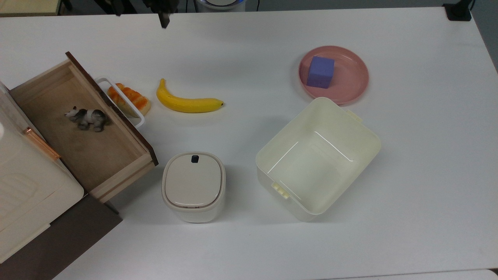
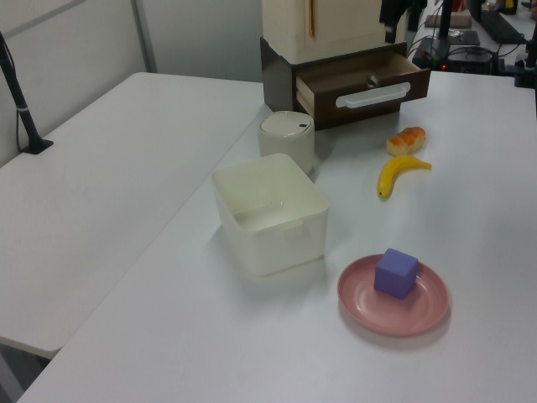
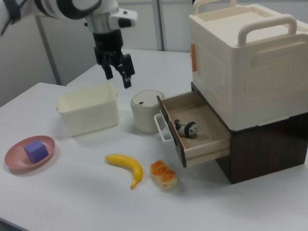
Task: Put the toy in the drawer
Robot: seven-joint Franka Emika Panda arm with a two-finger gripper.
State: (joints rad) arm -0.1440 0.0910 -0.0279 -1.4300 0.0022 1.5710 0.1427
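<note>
One white table (image 1: 408, 194), toy (image 1: 87, 118) in drawer (image 1: 54, 83)

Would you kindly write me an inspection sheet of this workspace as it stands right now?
Surface: white table, no spills seen.
Job's things: small black-and-white panda toy stands inside the open light-wood drawer with dark front and white loop handle.
Clutter: yellow banana and orange bread roll in front of the drawer; purple cube on a pink plate; open cream plastic bin; lidded cream canister.
Grippers: black two-finger gripper open, raised above the table, holding nothing.
Cables: nothing seen on the table.
Surroundings: cream handled box atop the drawer cabinet.
</note>
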